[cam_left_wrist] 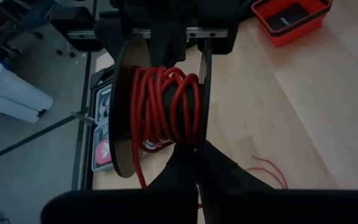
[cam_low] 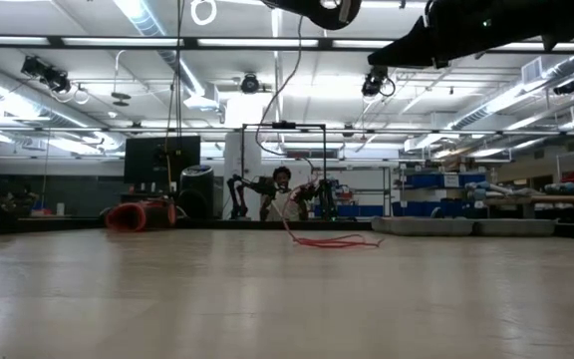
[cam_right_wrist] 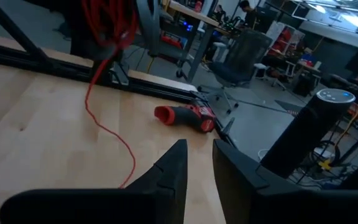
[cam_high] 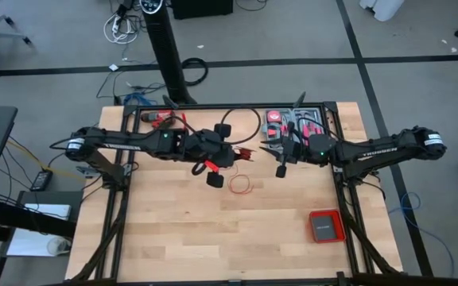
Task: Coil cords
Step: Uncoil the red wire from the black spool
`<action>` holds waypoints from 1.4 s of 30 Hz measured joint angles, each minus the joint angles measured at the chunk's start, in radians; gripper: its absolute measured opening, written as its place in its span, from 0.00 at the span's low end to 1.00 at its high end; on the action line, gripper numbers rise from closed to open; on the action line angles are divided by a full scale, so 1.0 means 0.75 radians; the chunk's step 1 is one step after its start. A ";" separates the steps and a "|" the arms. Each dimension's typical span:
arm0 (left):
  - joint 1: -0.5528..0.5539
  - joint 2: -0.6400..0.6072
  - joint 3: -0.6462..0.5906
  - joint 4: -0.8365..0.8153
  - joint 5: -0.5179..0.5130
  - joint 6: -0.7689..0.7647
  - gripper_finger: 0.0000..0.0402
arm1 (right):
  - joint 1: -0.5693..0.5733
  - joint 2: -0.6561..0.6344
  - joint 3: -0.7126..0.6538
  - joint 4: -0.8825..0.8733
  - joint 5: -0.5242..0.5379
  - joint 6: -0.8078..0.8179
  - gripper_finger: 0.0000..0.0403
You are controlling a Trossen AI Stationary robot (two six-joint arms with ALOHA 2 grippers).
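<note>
- Cord everywhere you look: thin and red, wound in many turns around a black spool that sits right in front of the left wrist camera.
- The left claw is fully closed, fingers pressed together at the spool's flange, gripping the spool.
- From above, the left claw hangs over the middle of the counter, red windings showing at its tip.
- A loose tail of the cord lies as a small red loop on the wood, just beside that claw, toward the right arm.
- The low view catches the tail trailing across the far part of the counter.
- The right claw is parted by a narrow gap and holds nothing; bare wood shows beneath it.
- Seen from above, the right claw hovers near the loop, apart from it.
- The cord drops from the spool and snakes down across the boards in the right wrist view.
- A red-and-black drill lies on its side at the counter's edge.
- A flat red box sits well apart, near the right front corner.
</note>
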 joint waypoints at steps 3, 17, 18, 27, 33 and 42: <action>0.000 0.016 -0.004 0.003 0.002 0.003 0.00 | 0.000 0.001 0.063 -0.087 -0.011 0.001 0.19; 0.006 0.028 -0.005 0.034 0.011 0.037 0.00 | -0.020 0.079 0.243 -0.312 -0.159 -0.018 0.19; 0.006 0.031 -0.005 0.032 0.012 0.037 0.00 | -0.020 0.092 0.243 -0.302 -0.143 -0.018 0.19; 0.010 0.045 -0.006 -0.010 -0.037 0.036 0.00 | -0.020 0.129 0.243 -0.241 -0.108 -0.030 0.23; 0.019 0.043 -0.006 -0.038 -0.078 0.037 0.00 | -0.008 0.133 0.243 -0.231 -0.127 -0.030 0.27; 0.030 0.043 -0.006 -0.045 -0.075 0.039 0.00 | 0.023 0.133 0.243 -0.165 -0.123 -0.053 0.26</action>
